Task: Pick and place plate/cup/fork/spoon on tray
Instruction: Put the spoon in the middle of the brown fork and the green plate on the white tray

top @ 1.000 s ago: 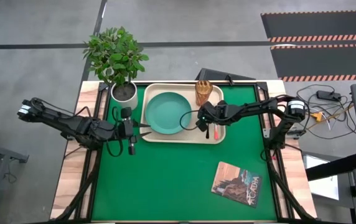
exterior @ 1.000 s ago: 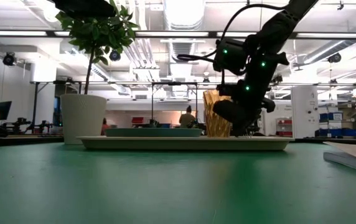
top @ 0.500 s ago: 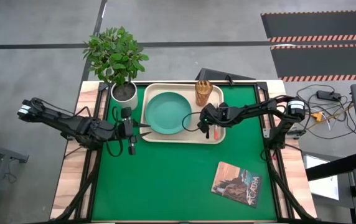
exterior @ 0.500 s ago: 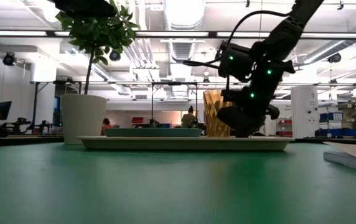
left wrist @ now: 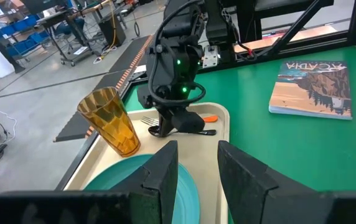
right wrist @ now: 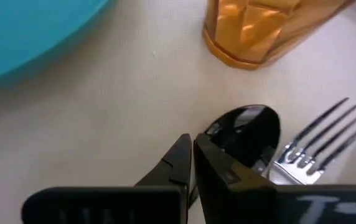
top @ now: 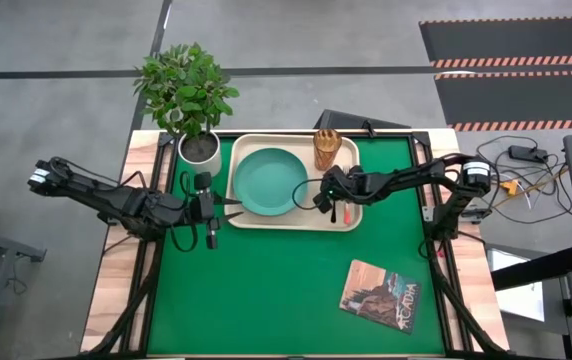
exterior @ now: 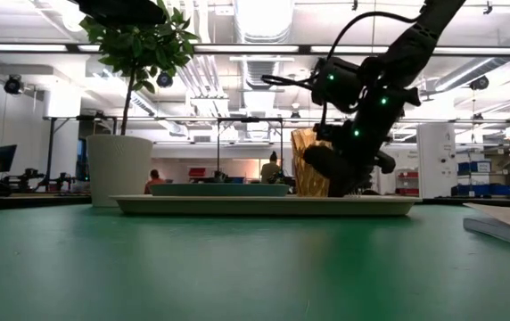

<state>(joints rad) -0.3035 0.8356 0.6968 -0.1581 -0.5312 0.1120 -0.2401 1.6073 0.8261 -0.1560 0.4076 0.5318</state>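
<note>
The cream tray (top: 286, 222) lies at the table's far middle. On it rest the teal plate (top: 266, 182), the amber cup (top: 326, 148) upright at its far right corner, the orange-handled fork (top: 347, 211) and the dark spoon (right wrist: 246, 130). Spoon and fork lie flat side by side. My right gripper (right wrist: 192, 155) is shut and low over the tray's right part, right beside the spoon's bowl. My left gripper (left wrist: 198, 168) is open and empty at the tray's left near edge (top: 234, 208). My right gripper's shut fingers (right wrist: 218, 171) point down at the tray beside the spoon's bowl (right wrist: 243, 127). One finger covers the spoon's neck. I cannot tell whether the fingers touch the spoon. The spoon lies flat on the tray.
A white pot with a green plant (top: 200, 148) stands just left of the tray's far left corner. A brown-covered book (top: 380, 295) lies at the table's near right. Bare green mat lies between the tray and the near edge.
My right gripper has stayed low over the tray's right part. It shifted a little toward the table's right edge and then back toward the left.
</note>
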